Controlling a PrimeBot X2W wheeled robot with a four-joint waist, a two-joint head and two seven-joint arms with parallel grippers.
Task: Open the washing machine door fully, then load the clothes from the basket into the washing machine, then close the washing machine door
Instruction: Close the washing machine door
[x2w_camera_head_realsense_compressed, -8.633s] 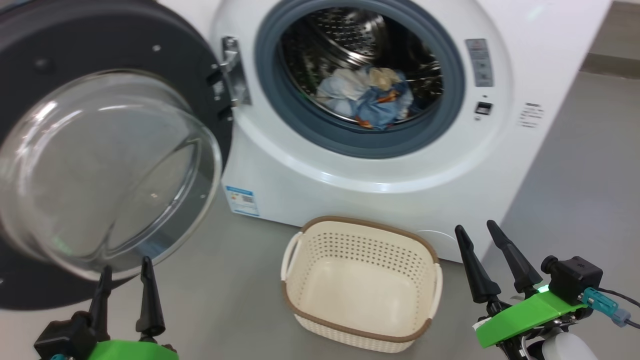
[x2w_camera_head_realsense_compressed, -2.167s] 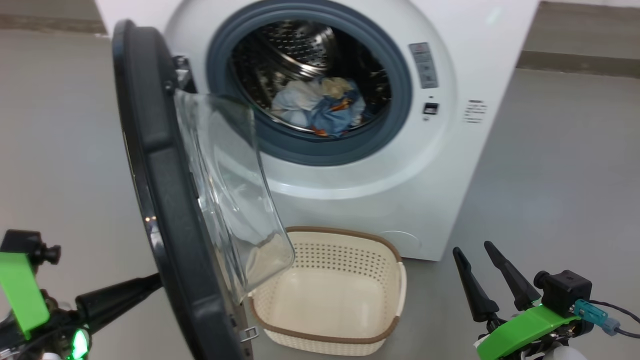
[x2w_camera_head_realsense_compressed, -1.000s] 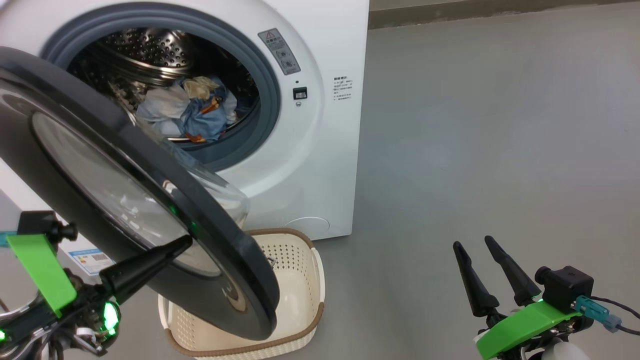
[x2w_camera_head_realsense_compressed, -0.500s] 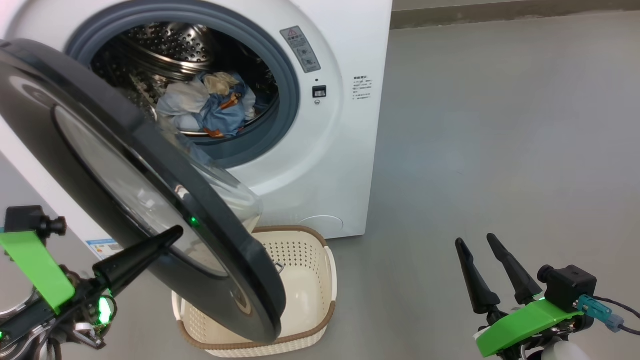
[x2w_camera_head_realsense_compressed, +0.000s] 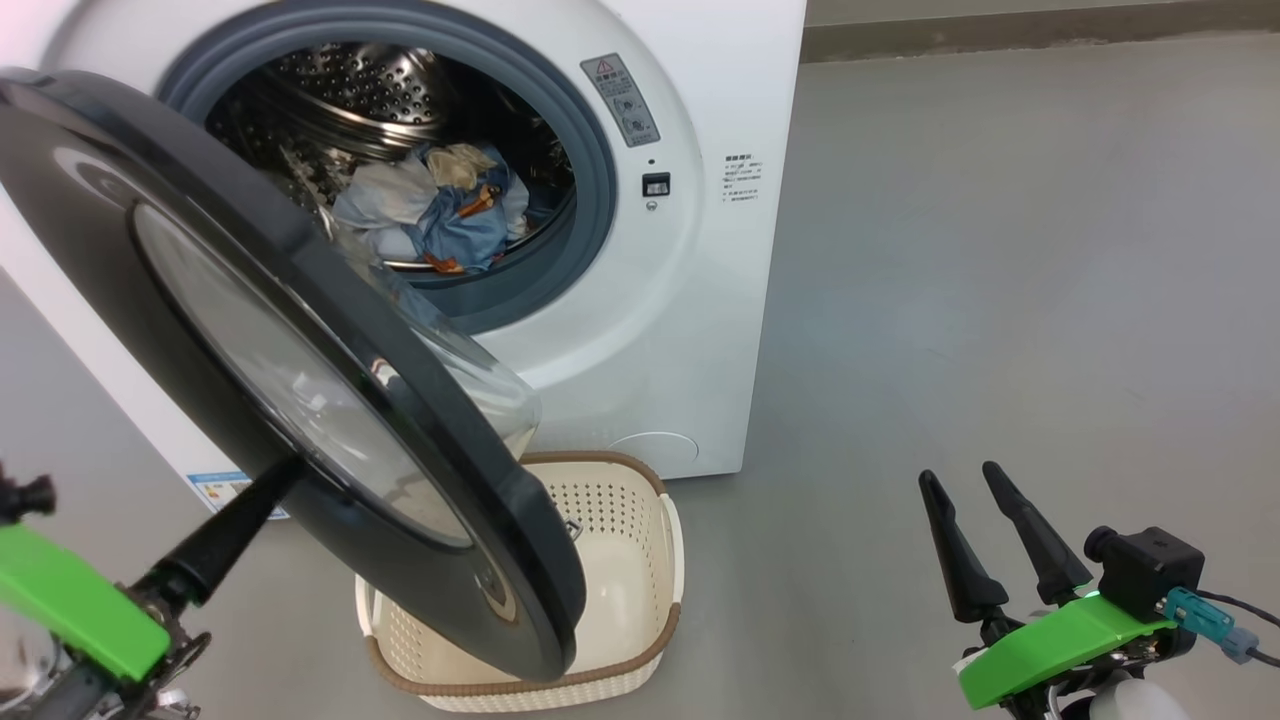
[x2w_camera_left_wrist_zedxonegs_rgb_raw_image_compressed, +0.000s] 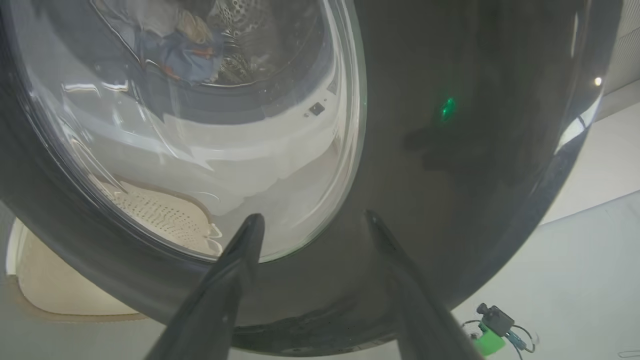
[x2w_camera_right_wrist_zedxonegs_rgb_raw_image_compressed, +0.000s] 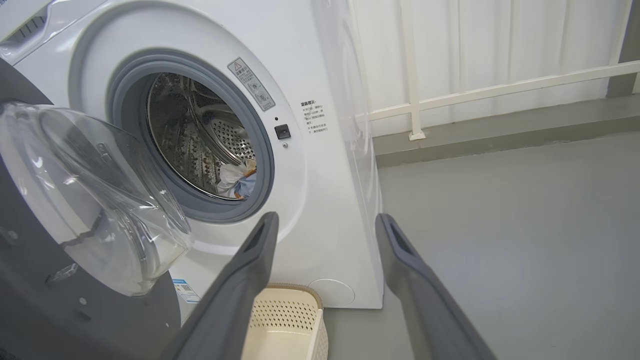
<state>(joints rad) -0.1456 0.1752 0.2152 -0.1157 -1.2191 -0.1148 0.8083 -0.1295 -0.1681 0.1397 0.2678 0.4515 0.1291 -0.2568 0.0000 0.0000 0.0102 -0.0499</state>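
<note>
Glossy black plastic, one item: the washing machine door (x2w_camera_left_wrist_zedxonegs_rgb_raw_image_compressed: 475, 150), seen close in the left wrist view with its outer face to the camera and one clear glass window (x2w_camera_left_wrist_zedxonegs_rgb_raw_image_compressed: 200, 150) at its centre. Left end effector (x2w_camera_left_wrist_zedxonegs_rgb_raw_image_compressed: 312, 215): two dark fingers, spread apart, nothing between them, tips close to the door's lower face; contact cannot be told. Through the glass show the clothes (x2w_camera_left_wrist_zedxonegs_rgb_raw_image_compressed: 185, 52), one crumpled bundle, and the basket (x2w_camera_left_wrist_zedxonegs_rgb_raw_image_compressed: 160, 217).

Head view. One white washing machine (x2w_camera_head_realsense_compressed: 650, 330), far left on the grey floor (x2w_camera_head_realsense_compressed: 1000, 300). Door hinged at left, part-open across the left of the mouth, its lower edge over the basket. Clothes: light blue and pale pieces with orange marks, lying in the steel drum (x2w_camera_head_realsense_compressed: 360, 90); number of pieces cannot be told. One cream basket, brown rim, on the floor just in front of the machine. Labels, three: grey warning sticker (x2w_camera_head_realsense_compressed: 628, 100) with a red triangle; block of small print (x2w_camera_head_realsense_compressed: 741, 178); blue label (x2w_camera_head_realsense_compressed: 225, 490), half hidden. None legible. Right end effector (x2w_camera_head_realsense_compressed: 958, 473): near right, two fingers spread, holding nothing, well apart from the machine.

Right wrist view. Door's glass bowl bulges toward the mouth; one white railing (x2w_camera_right_wrist_zedxonegs_rgb_raw_image_compressed: 415, 75) stands far right.
</note>
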